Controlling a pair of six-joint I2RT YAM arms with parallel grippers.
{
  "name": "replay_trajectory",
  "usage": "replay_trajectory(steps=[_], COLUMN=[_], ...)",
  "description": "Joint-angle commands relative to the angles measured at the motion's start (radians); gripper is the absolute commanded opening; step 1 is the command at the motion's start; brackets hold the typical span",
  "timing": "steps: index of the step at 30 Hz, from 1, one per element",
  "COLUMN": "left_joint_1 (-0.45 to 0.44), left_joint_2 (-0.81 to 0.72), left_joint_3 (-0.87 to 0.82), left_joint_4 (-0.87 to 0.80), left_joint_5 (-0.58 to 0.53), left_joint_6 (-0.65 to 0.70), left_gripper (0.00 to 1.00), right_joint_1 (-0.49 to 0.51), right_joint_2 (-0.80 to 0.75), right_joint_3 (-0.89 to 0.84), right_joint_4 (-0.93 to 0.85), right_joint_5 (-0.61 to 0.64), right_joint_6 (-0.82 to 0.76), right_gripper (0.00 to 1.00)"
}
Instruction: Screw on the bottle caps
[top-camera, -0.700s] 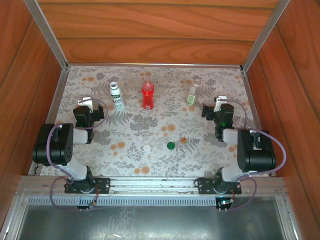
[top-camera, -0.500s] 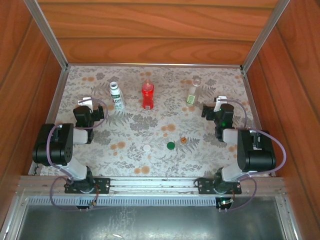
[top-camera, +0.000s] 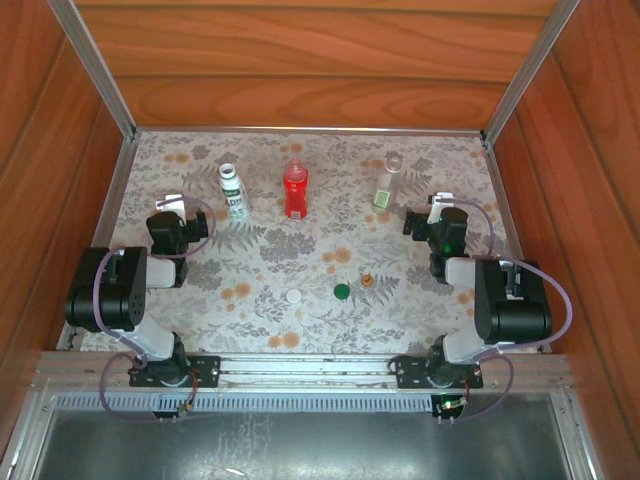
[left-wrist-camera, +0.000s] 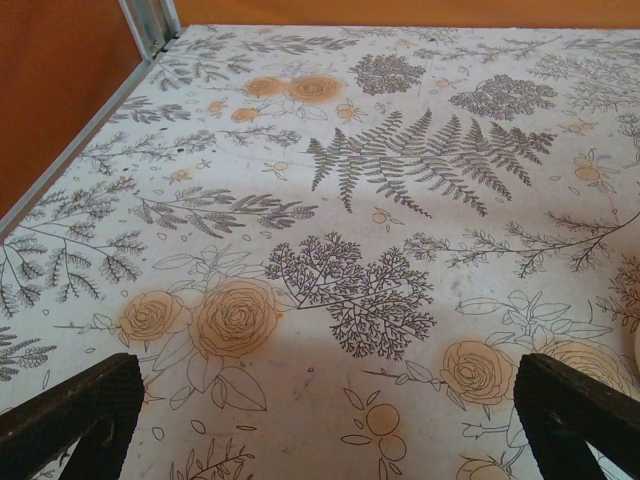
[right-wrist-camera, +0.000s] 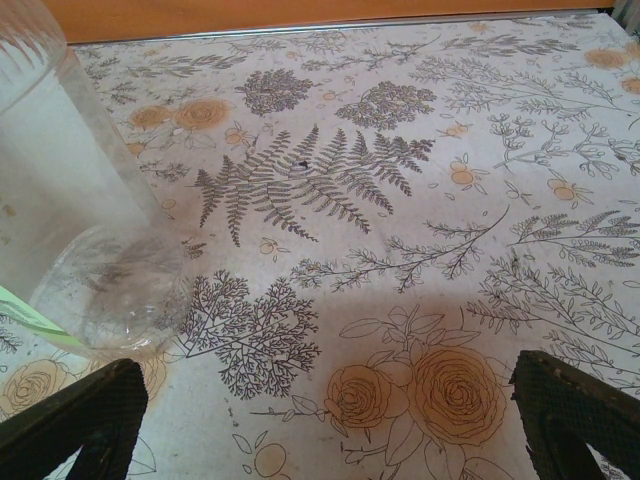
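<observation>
Here we are over the desk (top-camera: 150, 180), floral cloth (top-camera: 270, 245) spread across it, wooden walls (top-camera: 300, 60) on three sides and metal posts (top-camera: 95, 70) running up at the far corners. The three bottles stand in a row along the far side. The pale one with the dark-lettered label (top-camera: 233, 192) is at about 11 o'clock from the middle, the red bottle (top-camera: 295, 190) at 12, and the clear bottle (top-camera: 386, 184) at 1, all upright with open necks. The caps lie apart from them on the near half. The white cap (top-camera: 293, 296) is at 6 o'clock, the green cap (top-camera: 342, 291) just past it toward 5, and the orange cap (top-camera: 367, 281) next along, small and easy to lose among the printed orange flowers. The left tool (top-camera: 176, 222) hovers at 9 o'clock near the left rail, its dark fingers (left-wrist-camera: 70, 415) spread wide with only ferns and roses between them. The pale bottle stands at its 1 o'clock. The right tool (top-camera: 437, 222) sits at 3 o'clock, fingers (right-wrist-camera: 575, 410) just as far apart and holding nothing. The clear bottle looms close at its 11 o'clock, with a sliver of green label showing low on its side. That is the nearest thing in the right arm's path. The caps lie well apart from both tools, back toward the arm bases (top-camera: 300, 372).
</observation>
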Motion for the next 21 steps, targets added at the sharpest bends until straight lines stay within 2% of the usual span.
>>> replay_trajectory(steps=[1, 16, 19, 21], left_joint_1=[0.008, 0.007, 0.005, 0.004], left_joint_2=[-0.016, -0.019, -0.036, -0.062], left_joint_3=[0.009, 0.007, 0.015, 0.003], left_joint_4=[0.018, 0.020, 0.000, -0.001], left_joint_5=[0.005, 0.012, 0.053, 0.062], left_joint_6=[-0.009, -0.007, 0.012, 0.018], left_gripper=[1.00, 1.00, 1.00, 1.00], right_joint_1=[0.004, 0.004, 0.004, 0.004], right_joint_2=[0.008, -0.005, -0.066, -0.138], right_joint_3=[0.018, -0.001, -0.020, -0.012], right_joint_4=[0.003, 0.026, 0.012, -0.079], right_joint_5=[-0.011, -0.037, -0.062, -0.073], right_joint_6=[-0.012, -0.025, -0.035, -0.045], right_gripper=[1.00, 1.00, 1.00, 1.00])
